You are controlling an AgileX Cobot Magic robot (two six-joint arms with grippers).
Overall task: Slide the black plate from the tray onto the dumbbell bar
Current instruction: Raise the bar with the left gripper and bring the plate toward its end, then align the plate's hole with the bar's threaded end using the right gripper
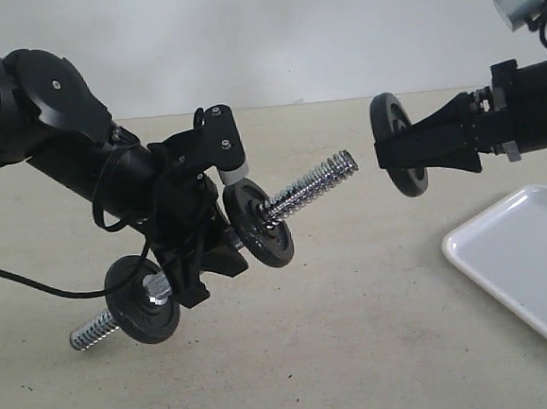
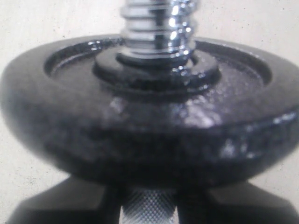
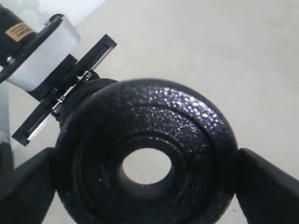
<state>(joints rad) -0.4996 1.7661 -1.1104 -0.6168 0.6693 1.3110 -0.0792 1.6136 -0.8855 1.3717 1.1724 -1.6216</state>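
1. The tray [image 1: 529, 260] runs off the right edge of the exterior view; only two rounded corners show.
2. The middle of the dumbbell bar [image 1: 310, 187] is hidden there behind the left gripper [image 1: 202, 262].
3. In the left wrist view a black disc [image 2: 149, 140] fills the picture, out of focus; the bar's threaded end is cut off, and the dark shapes flanking the knurled shaft are probably the jaws.
4. In the right wrist view the black plate [image 3: 145, 163] loses part of its rim at the picture's edge; both jaws are cropped.
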